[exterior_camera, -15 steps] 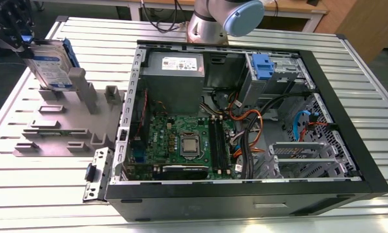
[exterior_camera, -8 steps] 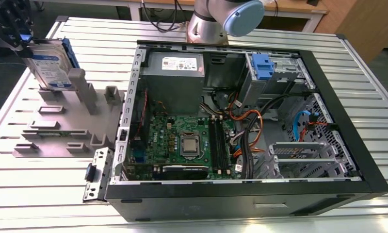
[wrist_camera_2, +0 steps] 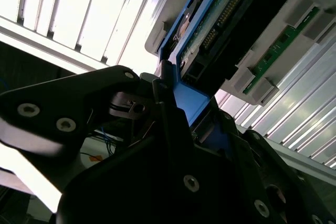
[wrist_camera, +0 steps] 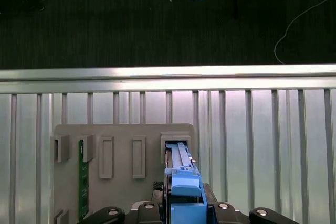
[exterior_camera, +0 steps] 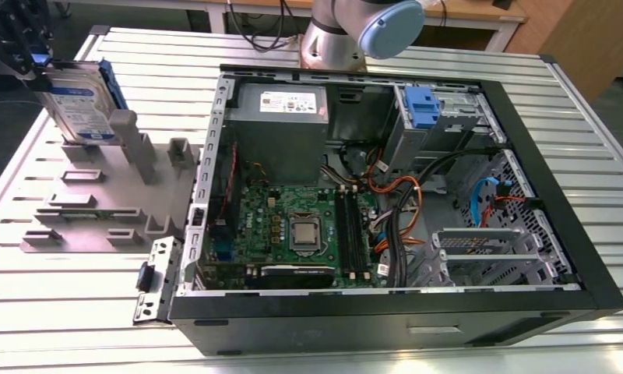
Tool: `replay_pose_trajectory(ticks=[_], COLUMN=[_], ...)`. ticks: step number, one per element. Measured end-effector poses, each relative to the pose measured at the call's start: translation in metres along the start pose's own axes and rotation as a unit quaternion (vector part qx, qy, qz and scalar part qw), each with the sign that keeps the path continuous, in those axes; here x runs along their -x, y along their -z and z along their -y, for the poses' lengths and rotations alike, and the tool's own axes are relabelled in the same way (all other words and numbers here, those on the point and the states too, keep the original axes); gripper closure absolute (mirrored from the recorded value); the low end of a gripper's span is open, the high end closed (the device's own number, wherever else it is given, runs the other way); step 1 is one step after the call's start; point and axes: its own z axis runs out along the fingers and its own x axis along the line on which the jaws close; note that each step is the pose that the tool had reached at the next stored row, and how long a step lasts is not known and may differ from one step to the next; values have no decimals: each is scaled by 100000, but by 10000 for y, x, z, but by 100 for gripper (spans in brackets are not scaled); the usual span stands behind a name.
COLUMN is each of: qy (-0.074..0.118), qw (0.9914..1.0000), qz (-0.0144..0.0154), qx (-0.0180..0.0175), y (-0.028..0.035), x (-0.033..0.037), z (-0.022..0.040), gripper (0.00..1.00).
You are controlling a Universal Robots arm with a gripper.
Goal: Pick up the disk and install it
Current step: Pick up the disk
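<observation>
The gripper (exterior_camera: 26,58) clasps the disk (exterior_camera: 78,105) by its top edge — upright over the grey holder (exterior_camera: 114,195), beside the open computer case (exterior_camera: 374,323).

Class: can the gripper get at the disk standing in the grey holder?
Likely yes: the gripper sits at the top edge of the disk, jaws closed on its blue frame, nothing between.

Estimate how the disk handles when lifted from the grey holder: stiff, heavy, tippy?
Probably rigid: the disk is a metal-cased slab. Likely dense for its size. It stands on edge in the grey holder, so it could tip if released; the pincer grips its blue plastic frame, which might slip.
</observation>
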Motion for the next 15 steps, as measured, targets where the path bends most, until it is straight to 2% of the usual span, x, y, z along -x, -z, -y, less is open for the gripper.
replay_pose_trajectory(ticks=[15], qy=[0], qw=[100000], qz=[-45], qx=[6], y=[34], x=[0], z=[-1], gripper=[63])
